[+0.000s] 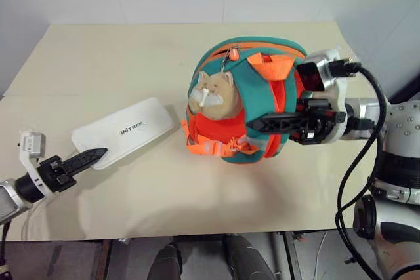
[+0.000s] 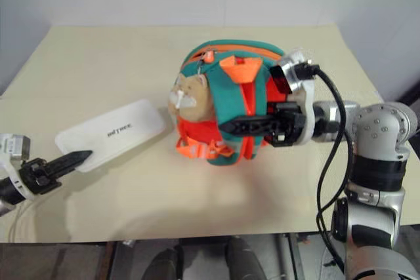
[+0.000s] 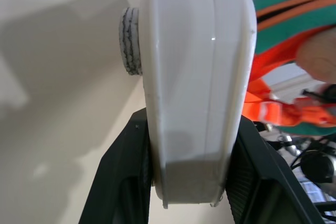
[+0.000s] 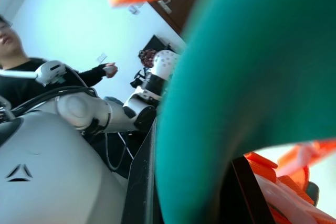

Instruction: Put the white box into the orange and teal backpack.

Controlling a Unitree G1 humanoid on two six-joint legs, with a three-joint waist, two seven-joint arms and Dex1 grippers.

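Gripping the white box by its near end, left gripper keeps it on the table. Right gripper clamps a teal strap, orange and teal backpack raised just beside the box.

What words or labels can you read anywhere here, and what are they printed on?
"INITREE", as best it reads, in small dark letters on the top of the white box; the letters are small, so the spelling is uncertain.
No lettering can be read on the orange and teal backpack or its plush cat charm.
A small triangle mark, no words, sits on a white shell in the right wrist view.
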